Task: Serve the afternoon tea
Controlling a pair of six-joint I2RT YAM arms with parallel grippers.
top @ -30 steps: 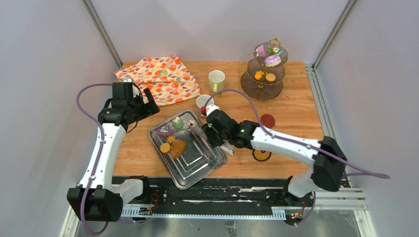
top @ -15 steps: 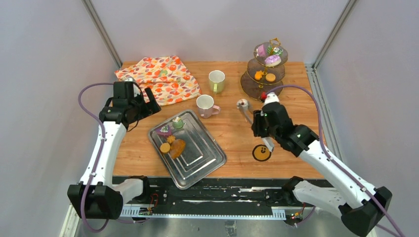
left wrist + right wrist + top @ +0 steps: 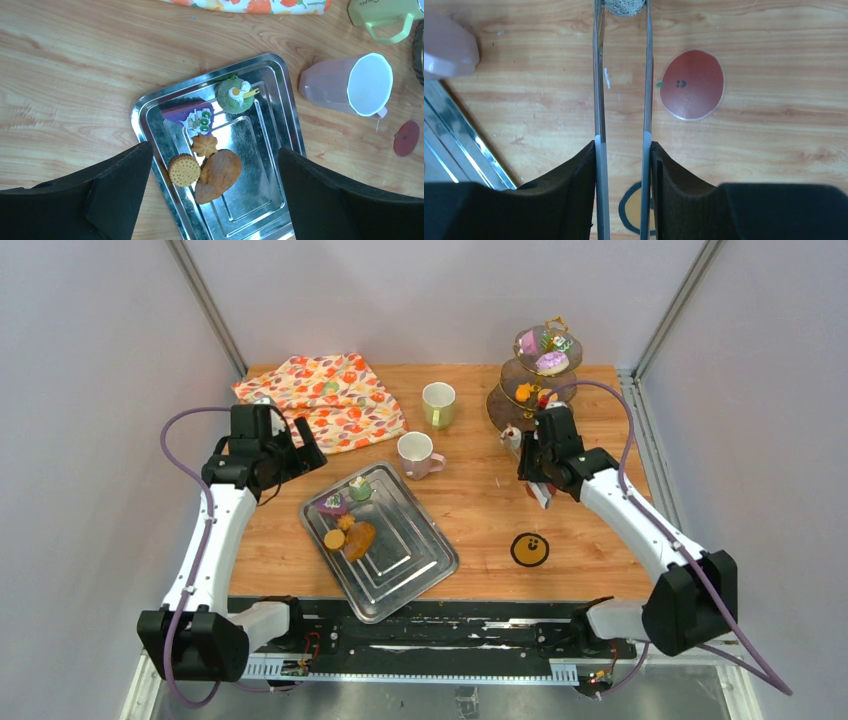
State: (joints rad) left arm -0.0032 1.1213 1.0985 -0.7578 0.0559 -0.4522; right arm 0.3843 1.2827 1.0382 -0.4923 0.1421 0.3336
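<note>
Green letters "GOO" on purple cake [image 3: 192, 116], script on pale-green mug [image 3: 380, 12] unreadable

My left arm rises at 9 o'clock, and my left gripper [image 3: 214, 150] is spread wide, hovering, with nothing between its fingers. My right arm stretches toward 1 o'clock, elbow down at 4 — my right gripper [image 3: 622, 150] is pinched on the tongs [image 3: 598, 100].

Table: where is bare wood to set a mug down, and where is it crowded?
Free: the wood between pink mug, tray and yellow coaster; also between green mug and stand. Crowded: around the stand, where the right gripper holds tongs, and the tray's far end with pastries.
</note>
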